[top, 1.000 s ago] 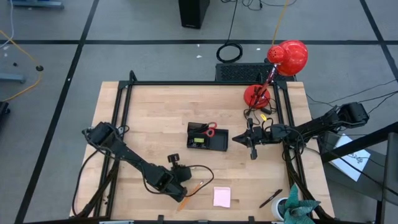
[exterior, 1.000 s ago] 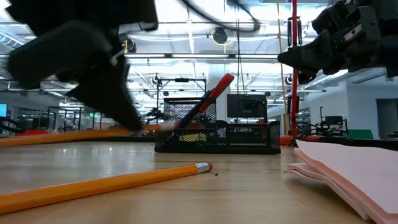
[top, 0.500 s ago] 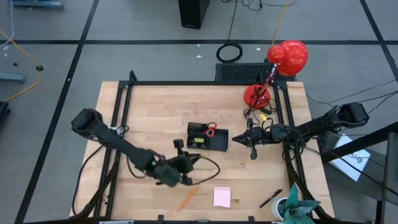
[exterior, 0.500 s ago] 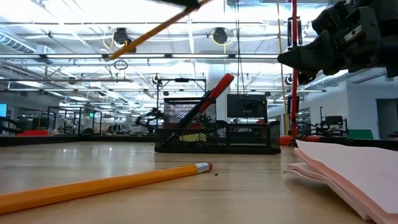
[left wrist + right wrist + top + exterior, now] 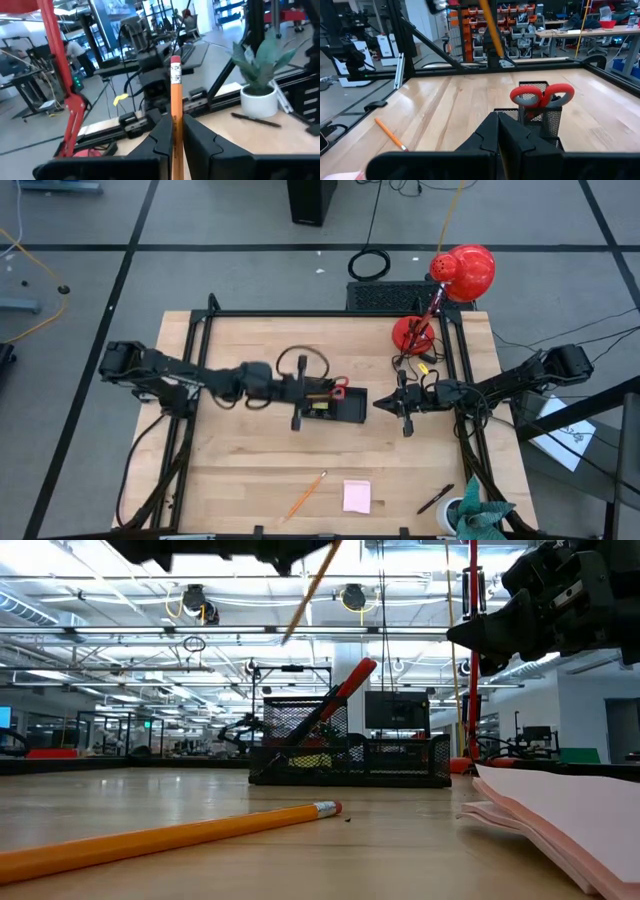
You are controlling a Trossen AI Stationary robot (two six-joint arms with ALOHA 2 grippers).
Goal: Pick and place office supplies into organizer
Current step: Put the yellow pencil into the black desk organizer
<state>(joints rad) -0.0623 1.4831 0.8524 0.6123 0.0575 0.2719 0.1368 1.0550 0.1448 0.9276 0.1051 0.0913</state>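
Note:
My left gripper (image 5: 305,395) hangs over the left end of the black organizer (image 5: 335,406) and is shut on an orange pencil (image 5: 175,100). That pencil shows slanting high in the low view (image 5: 308,592). Red-handled scissors (image 5: 541,96) stand in the organizer's taller section, handles up. A second pencil (image 5: 305,495) lies flat near the table's near edge, as do the pink sticky-note pad (image 5: 356,496) and a dark pen (image 5: 435,499). My right gripper (image 5: 405,408) waits shut, just right of the organizer. My left gripper pinches the pencil's shaft (image 5: 175,125) between its two fingers (image 5: 162,137), which lie along it. The eraser end (image 5: 175,62) sticks out past the fingertips. The pencil is lifted clear of the table and hangs slanted in the air (image 5: 300,610).
A red desk lamp (image 5: 440,300) stands at the far right corner, with cables beside it. A small potted plant (image 5: 475,515) sits at the near right corner. The black table frame (image 5: 200,315) runs round the wooden top. Bare wood lies left of the organizer.
My left gripper took a pencil off the table near its near edge and lifted it clear. It then swung up and toward the far edge, over to the organizer's left end. The other pencil stayed where it lay.

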